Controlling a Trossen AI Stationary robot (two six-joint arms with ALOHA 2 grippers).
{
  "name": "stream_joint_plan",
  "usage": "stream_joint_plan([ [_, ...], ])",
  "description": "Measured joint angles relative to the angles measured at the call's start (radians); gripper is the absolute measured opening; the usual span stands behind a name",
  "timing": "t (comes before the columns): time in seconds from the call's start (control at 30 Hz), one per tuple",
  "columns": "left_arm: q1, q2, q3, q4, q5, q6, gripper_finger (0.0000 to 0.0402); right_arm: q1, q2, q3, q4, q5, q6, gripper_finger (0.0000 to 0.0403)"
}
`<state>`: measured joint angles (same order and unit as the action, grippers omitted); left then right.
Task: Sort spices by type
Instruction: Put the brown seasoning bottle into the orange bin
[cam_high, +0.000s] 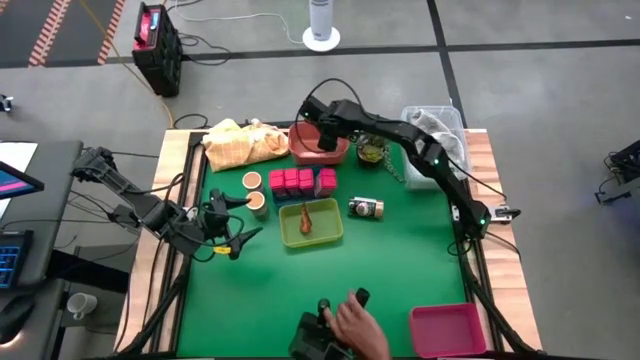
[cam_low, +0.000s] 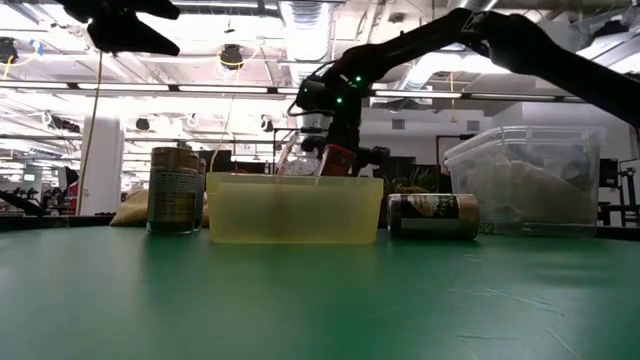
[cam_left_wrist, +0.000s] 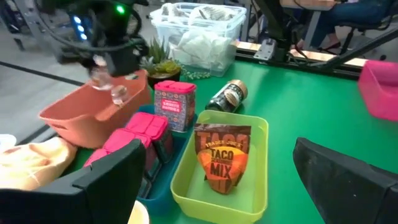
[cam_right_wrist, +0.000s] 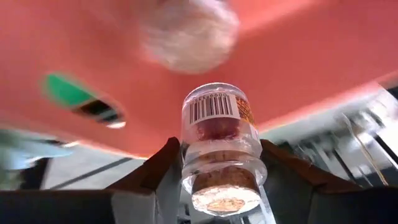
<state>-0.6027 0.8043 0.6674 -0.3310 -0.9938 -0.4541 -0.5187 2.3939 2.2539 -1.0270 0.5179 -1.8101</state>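
My right gripper (cam_high: 326, 135) reaches over the salmon bin (cam_high: 305, 152) at the far side and is shut on a small clear jar (cam_right_wrist: 217, 134) with a cork stopper; a second blurred round piece (cam_right_wrist: 189, 25) lies in the bin. Pink boxes (cam_high: 300, 182) stand in a row mid-table, with two tan round jars (cam_high: 254, 190) to their left. A brown taco-mix pouch (cam_left_wrist: 222, 158) leans in the yellow-green bin (cam_high: 325, 235). A dark jar (cam_high: 366, 208) lies on its side on the table. My left gripper (cam_high: 228, 230) hovers open, left of the yellow-green bin. My right gripper pinches the clear jar between its two fingers at the neck near the cork end (cam_right_wrist: 221, 168). The fingers come from above, pointing down into the salmon bin, and the jar runs along them with its cork toward the wrist. I cannot tell whether the jar's base touches the bin.
A yellow cloth (cam_high: 245, 142) lies at the far left. A small spiky plant (cam_high: 372, 150) and a clear open container (cam_high: 435, 125) sit at the far right. A pink bin (cam_high: 447, 330) occupies the near right corner, and a person's hand (cam_high: 355, 320) is at the near edge.
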Motion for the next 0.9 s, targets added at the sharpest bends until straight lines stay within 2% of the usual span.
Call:
stream_joint_plan([
  [0.37,0.032,0.0,0.0,0.0,-0.007,0.032,0.0389,0.028,0.008,-0.001,-0.016,-0.021,-0.005,0.0212],
  [0.57,0.031,0.0,0.0,0.0,0.0,0.038,0.0389,0.057,0.008,-0.001,-0.05,-0.076,0.003,0.0212],
  [0.9,0.031,0.0,0.0,-0.001,0.028,0.038,0.0389,0.084,0.008,0.0,0.011,-0.078,0.049,0.0212],
])
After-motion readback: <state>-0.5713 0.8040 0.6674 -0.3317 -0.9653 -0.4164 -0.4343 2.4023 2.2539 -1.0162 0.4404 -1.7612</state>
